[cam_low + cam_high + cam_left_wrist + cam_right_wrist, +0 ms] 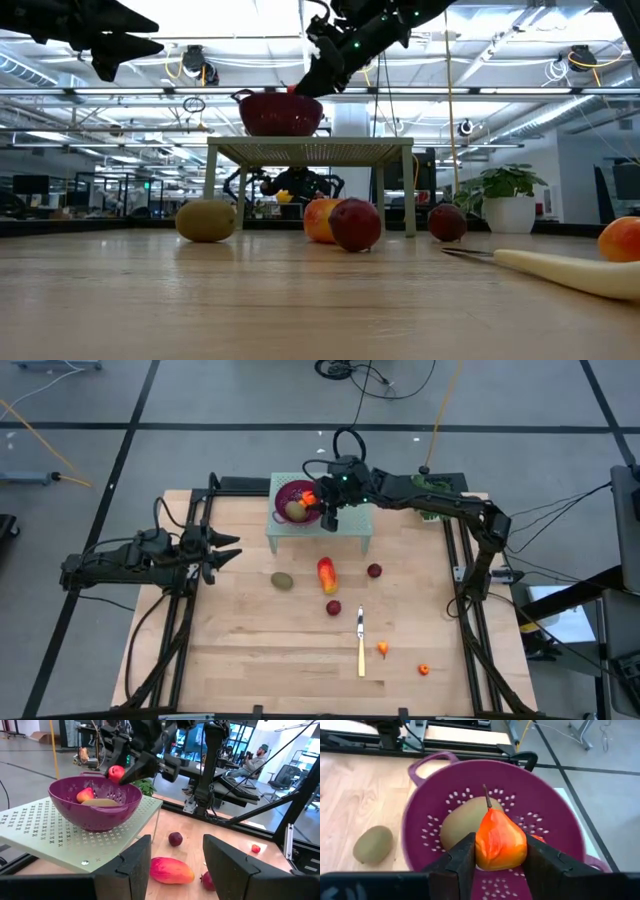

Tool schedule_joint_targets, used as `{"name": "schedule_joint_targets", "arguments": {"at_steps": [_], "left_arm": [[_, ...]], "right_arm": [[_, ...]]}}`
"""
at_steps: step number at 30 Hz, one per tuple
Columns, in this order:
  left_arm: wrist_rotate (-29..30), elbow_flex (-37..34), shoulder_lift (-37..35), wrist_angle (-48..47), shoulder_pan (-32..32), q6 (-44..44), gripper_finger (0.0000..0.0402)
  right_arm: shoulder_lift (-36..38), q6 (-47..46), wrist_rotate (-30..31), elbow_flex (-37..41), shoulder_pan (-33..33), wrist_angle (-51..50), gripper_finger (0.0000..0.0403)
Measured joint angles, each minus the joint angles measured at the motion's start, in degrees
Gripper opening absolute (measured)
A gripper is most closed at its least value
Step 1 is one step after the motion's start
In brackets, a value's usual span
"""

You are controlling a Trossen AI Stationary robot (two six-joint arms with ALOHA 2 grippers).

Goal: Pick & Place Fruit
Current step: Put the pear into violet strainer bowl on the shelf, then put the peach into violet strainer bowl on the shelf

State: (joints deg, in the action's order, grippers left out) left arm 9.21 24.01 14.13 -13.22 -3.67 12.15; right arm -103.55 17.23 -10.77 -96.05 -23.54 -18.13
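2 dark arms work at a wooden table (250, 650): the right gripper (495, 857) hangs over a purple colander (427, 827) on a pale stand (352, 532), fingers clamped on an orange pear (500, 842), while the left gripper (228, 552) waits at the table's left edge, fingers parted around nothing.

Purple colander on a raised stand, a knife on the desk, and the room behind.

A purple perforated colander (298, 501) sits on a pale green perforated stand (350, 528) at the far middle of the wooden desk (240, 650). A yellow-handled knife (361, 648) lies near the front edge, right of centre, blade pointing away. Beyond the desk, a potted plant (508, 196) stands at the right, and a seated person (252, 761) is visible far off.
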Motion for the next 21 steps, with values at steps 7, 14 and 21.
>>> {"name": "schedule_joint_targets", "arguments": {"at_steps": [7, 14, 21], "left_arm": [[-0.02, 0.00, 0.00, -0.17, 0.01, 0.01, 0.0182], [-0.02, 0.00, 0.00, -0.19, 0.01, 0.03, 0.0182], [-0.08, 0.00, 0.00, -0.25, 0.01, 0.04, 0.0182]], "right_arm": [[0.09, 0.00, -0.03, 0.00, 0.00, 0.20, 0.0153], [0.09, 0.00, -0.06, 0.00, -0.01, -0.03, 0.0157], [0.53, -0.01, 0.26, 0.00, -0.03, 1.67, 0.0157]]}}
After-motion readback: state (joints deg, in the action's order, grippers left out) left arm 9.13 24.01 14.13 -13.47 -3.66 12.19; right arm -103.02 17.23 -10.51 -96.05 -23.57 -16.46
